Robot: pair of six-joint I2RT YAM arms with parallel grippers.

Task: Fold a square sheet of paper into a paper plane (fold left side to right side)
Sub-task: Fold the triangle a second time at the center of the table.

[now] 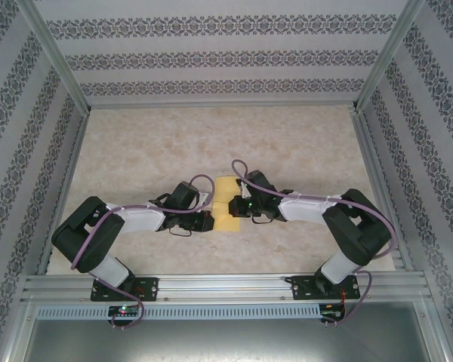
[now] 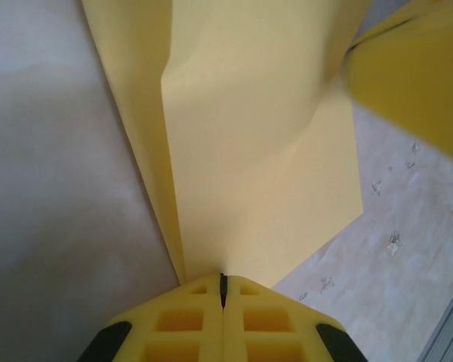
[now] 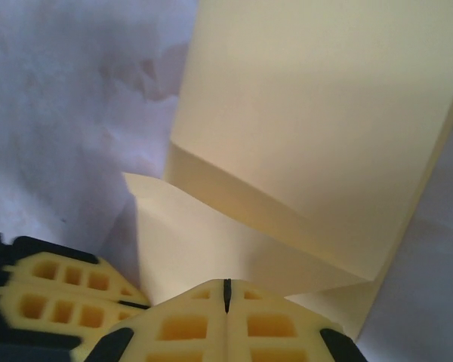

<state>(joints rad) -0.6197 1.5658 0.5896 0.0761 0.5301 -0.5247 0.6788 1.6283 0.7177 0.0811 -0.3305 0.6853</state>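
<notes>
Both pincers clenched: the left pincer (image 2: 222, 280), by our judgement, nips a raised fold of the square sheet of paper (image 2: 257, 166), which fans out straight ahead of its tips. The right pincer (image 3: 226, 285) sets its tips against the same sheet just ahead, though we cannot confirm a grip there. We rate the sheet featherlight, limp, easily creased or torn and prone to slide on the table (image 2: 53, 188); best pinched gently at an edge or corner.

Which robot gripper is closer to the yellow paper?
Neither, it's a tie: the left gripper touches the yellow paper from its left side, the right gripper from its right.
</notes>
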